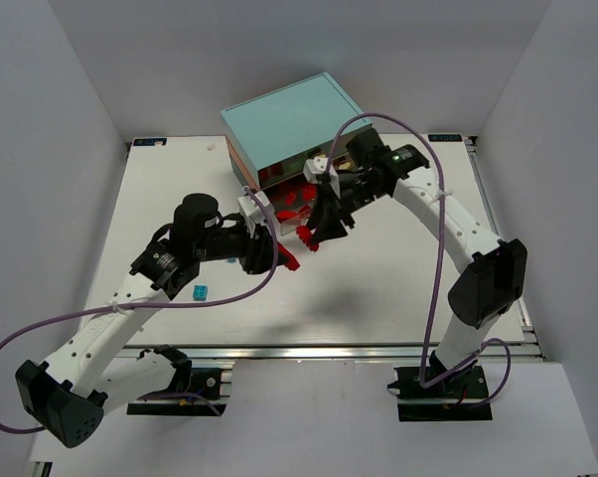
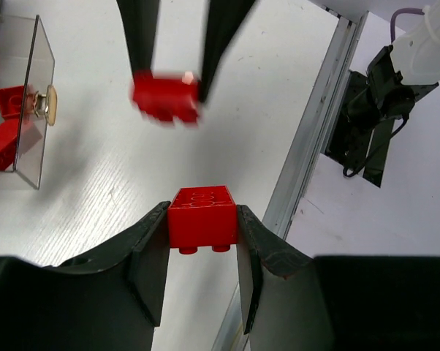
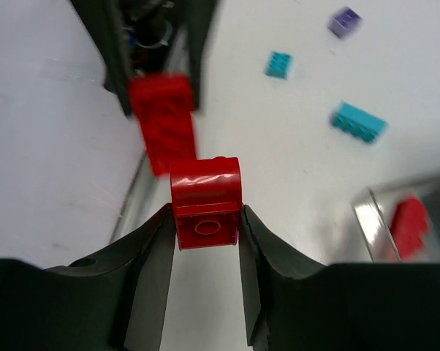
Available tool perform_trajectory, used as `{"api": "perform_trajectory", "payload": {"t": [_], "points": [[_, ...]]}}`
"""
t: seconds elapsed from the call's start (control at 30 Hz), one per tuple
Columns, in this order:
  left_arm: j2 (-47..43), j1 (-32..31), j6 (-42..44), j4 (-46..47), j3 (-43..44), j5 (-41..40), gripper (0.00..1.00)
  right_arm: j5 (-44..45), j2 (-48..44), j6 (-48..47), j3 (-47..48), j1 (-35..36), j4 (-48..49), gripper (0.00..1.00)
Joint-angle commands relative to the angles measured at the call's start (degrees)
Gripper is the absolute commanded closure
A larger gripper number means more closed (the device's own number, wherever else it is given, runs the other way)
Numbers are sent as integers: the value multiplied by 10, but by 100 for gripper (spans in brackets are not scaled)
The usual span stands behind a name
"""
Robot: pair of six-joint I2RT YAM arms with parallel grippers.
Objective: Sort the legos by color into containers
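**Two red bricks held side by side near the open drawer**

My left gripper is clamping a long red brick by its two sides. The brick's long axis is running along my fingers, away from the wrist and rightward across the scene. Its studs are showing along the lower edge in the wrist view. My left arm is reaching in from the near left, with the forearm stretching toward the middle of the worktop.

My right gripper is pinching a second red brick, whose hollow underside is facing back toward my wrist. I cannot tell its long axis. My right arm is arching over from the near right with the elbow bent, and the gripper is pointing down and toward the near left.

The two bricks are hanging just beside each other, apart, above the worktop. They are on the near side of the open drawer, which is holding more red bricks and is jutting from the chest. Cyan bricks and a lilac brick are lying loose on the worktop.
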Motion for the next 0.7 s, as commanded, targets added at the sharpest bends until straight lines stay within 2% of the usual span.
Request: {"api": "perform_trajectory", "payload": {"t": [0.0,0.2,0.27,0.3,0.33,0.4,0.47,0.5,0.67], "points": [[-34,5,14,-42,-5,0,100,20,-4,3,13,-54,3,99],[-33,5,10,-36,-10,-11,100,41,-4,30,11,-73,22,99],[-32,5,7,-31,-10,-22,100,80,-8,74,-5,-65,94,99],[-32,5,1,-29,-10,-40,100,134,-15,125,-15,-63,128,98],[-32,5,-2,-26,-9,-50,100,164,-19,154,-25,-58,213,98],[-30,5,-27,-21,-5,-80,100,236,-24,196,-58,-57,290,97],[-30,5,-41,-12,1,-124,100,278,-11,231,-44,-50,349,96],[-32,5,-48,0,5,-156,100,308,7,238,-34,-49,360,95],[-56,5,-89,56,-2,-212,100,360,62,279,27,-42,408,94]]}}
